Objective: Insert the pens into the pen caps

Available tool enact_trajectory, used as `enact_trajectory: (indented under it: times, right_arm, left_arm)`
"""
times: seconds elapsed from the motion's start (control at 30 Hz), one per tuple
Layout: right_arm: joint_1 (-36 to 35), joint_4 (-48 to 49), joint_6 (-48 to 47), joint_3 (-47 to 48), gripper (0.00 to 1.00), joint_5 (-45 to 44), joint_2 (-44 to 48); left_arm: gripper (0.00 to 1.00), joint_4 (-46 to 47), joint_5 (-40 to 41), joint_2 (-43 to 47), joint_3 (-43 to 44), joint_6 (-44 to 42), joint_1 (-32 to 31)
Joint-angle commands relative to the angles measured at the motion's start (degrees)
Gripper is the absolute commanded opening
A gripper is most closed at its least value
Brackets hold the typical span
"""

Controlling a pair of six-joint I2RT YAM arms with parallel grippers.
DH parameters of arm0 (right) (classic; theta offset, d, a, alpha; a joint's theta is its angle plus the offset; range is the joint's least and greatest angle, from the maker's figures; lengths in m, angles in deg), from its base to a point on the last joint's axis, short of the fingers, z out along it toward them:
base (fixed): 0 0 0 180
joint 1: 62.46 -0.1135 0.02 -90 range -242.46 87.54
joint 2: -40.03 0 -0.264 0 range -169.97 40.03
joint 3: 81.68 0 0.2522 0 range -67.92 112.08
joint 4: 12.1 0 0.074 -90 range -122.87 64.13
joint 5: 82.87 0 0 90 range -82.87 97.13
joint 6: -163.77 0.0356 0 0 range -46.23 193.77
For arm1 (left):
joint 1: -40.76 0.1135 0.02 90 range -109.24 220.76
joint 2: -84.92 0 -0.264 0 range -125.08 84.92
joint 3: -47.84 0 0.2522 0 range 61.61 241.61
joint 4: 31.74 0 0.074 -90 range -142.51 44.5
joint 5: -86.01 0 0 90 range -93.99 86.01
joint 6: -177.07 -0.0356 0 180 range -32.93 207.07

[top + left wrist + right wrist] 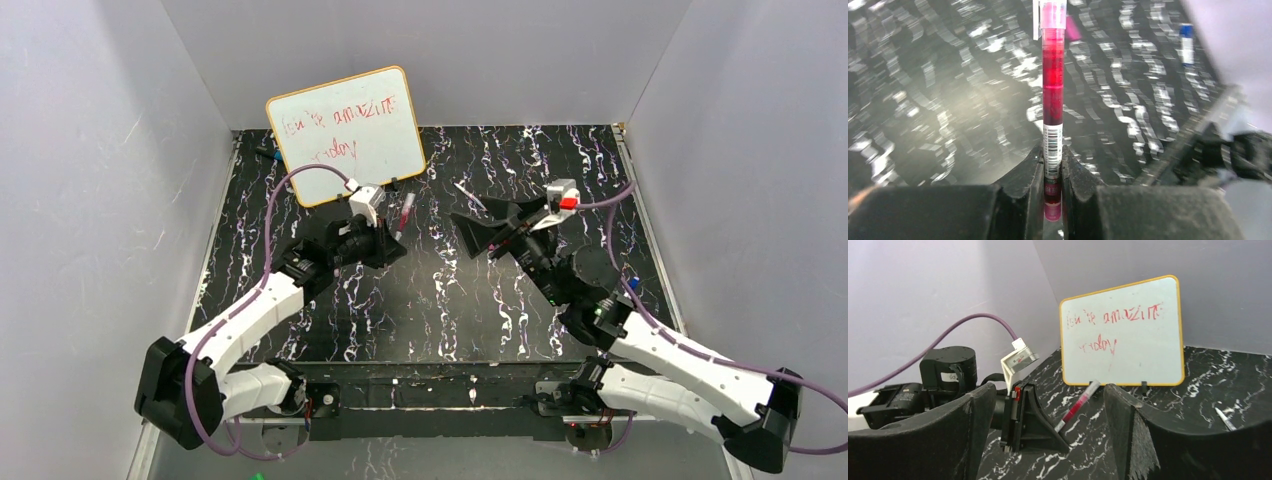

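Pink-red pen [1053, 90] pinched at its lower end between the left gripper [1052, 156] fingers; right gripper [1049, 390] spread wide; black marbled table [440, 310], grey walls [100, 150]

Lighting even, diffuse, shadows soft; left wrist view shows the marbled table [943, 105] blurred under pale glare, the pen [1053, 90] sharp; right wrist foreground slightly soft.

Top cam: overhead, from behind; wrist cams low, close; all share pen [404, 214].
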Motion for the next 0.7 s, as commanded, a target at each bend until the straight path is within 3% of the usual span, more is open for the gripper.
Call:
enact_trajectory:
  times: [0.0,0.17,0.67]
  right_arm:
    - [0.14,-2.85,-2.48,-2.61,0.86,-3.31,4.82]
    - [0.11,-7.79,-3.65,-2.89,0.87,-4.97,9.61]
    - [0.09,-17.19,-3.52,-5.29,0.88,-7.14,21.40]
  left_arm:
    - [0.00,-13.52,23.01,-2.02,1.19,-1.13,-0.02]
    - [0.00,-19.34,34.95,-9.04,5.82,0.70,0.01]
    - [0.00,-23.09,48.04,-28.10,11.85,7.86,0.07]
